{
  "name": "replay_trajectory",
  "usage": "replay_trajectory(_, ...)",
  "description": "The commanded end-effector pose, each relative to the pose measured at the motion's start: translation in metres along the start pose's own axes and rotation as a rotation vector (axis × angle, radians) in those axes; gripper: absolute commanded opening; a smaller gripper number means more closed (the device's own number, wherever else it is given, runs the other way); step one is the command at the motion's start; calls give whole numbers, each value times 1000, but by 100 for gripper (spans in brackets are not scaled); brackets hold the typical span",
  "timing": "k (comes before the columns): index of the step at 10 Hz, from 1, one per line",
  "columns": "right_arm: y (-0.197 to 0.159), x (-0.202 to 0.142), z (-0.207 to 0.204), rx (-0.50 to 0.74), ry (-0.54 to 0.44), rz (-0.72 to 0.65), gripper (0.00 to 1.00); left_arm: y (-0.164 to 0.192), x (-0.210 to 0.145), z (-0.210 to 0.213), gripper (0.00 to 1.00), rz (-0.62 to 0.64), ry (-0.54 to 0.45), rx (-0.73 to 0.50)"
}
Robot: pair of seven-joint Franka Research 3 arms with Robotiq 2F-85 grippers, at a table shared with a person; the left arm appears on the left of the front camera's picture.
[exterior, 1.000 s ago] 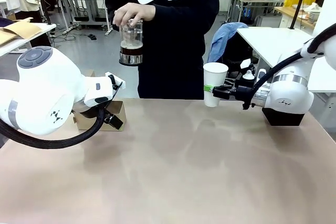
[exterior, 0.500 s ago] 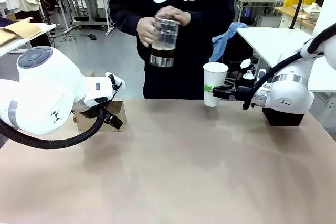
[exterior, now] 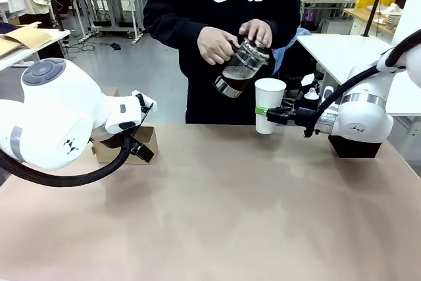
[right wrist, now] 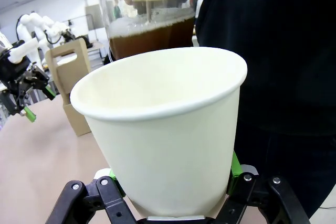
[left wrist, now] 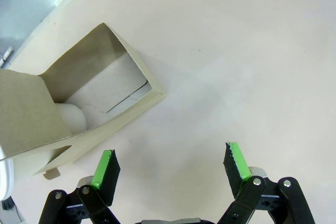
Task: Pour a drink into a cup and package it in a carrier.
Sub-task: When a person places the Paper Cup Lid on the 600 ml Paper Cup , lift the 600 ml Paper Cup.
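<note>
While a person tips the drink (exterior: 234,74) toward the cup (exterior: 270,97) clamped in the right gripper (exterior: 265,114), far right, pouring seems about to start; next, hold steady. Jaws apart, the left gripper (left wrist: 171,161) hangs beside the carrier (left wrist: 63,108).

The left arm (exterior: 56,123) comes in from the left, its broad white joint nearest the camera and its wrist bent down toward the far-left part of the bench (exterior: 230,215). The left gripper (left wrist: 169,155) points down at the bench, green-padded fingers (left wrist: 107,165) spread wide with nothing between them. The right arm (exterior: 360,115) reaches in from the right with a level wrist. The right gripper (exterior: 266,114) points left, clamped on the lower half of the upright cup (exterior: 270,97).
</note>
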State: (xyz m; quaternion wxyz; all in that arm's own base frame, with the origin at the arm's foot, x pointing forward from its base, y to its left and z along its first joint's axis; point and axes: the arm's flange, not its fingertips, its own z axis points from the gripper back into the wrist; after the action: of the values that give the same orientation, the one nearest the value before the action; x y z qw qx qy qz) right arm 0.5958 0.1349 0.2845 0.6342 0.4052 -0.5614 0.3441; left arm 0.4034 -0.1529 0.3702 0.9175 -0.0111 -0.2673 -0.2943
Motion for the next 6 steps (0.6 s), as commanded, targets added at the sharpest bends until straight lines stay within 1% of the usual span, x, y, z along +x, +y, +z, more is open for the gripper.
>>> replay_trajectory(1, 2, 2, -1, -16, -14, 1, 81, 1, 0, 0, 100, 2, -1, -2)
replay_trajectory(6, 2, 2, -1, -16, -14, 1, 81, 1, 0, 0, 100, 2, -1, -2)
